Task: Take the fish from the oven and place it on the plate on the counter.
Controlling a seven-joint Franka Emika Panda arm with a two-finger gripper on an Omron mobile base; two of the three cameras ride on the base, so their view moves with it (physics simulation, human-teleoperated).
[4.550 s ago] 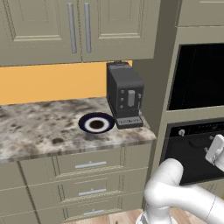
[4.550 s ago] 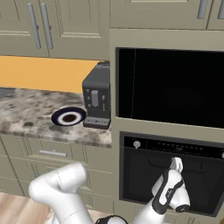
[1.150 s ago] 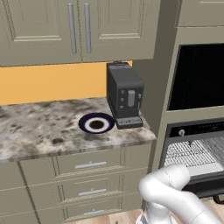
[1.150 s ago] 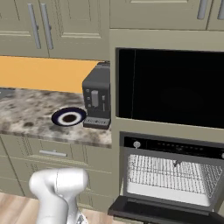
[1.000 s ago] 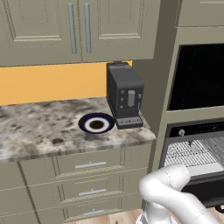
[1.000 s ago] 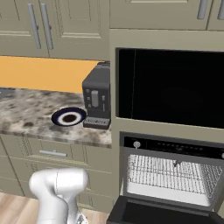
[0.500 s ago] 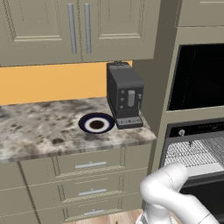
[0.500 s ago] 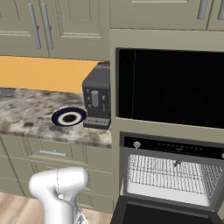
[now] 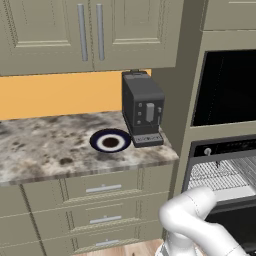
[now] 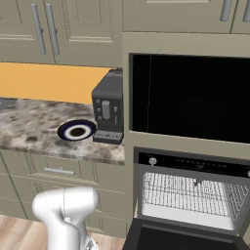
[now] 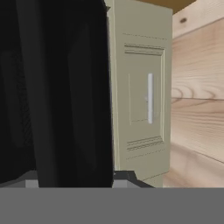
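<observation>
Left base view. Surface (image 9: 60,150): speckled granite slab over beige drawers. Plate (image 9: 110,141): navy rim, white ring, brown centre, lying flat just beside the coffee machine (image 9: 142,107), nothing on it. Oven (image 9: 225,170): door dropped open, silver wire racks exposed. The white arm bends low at lower right, its hand below the frame.

Right base view. The oven (image 10: 190,190) stands to the right of the surface (image 10: 44,132), under a tall black glass panel (image 10: 190,97). Its door hangs down at the bottom edge. On the upper rack sits a small dark speck, too small to name; the fish cannot be picked out with confidence. Plate (image 10: 76,131) empty, beside the coffee machine (image 10: 108,112).

Hand view. Rolled sideways, low down: a dark glossy panel, probably the opened door, a beige drawer front (image 11: 142,100) with silver handle, and wooden floor (image 11: 199,100). End effector: its fingertips are not distinguishable, so its state cannot be told.

Step in hand, as judged: the oven is open and the fish not yet fetched. Next move calls for lifting the hand from floor level to rack height, reaching in and closing on the fish.
</observation>
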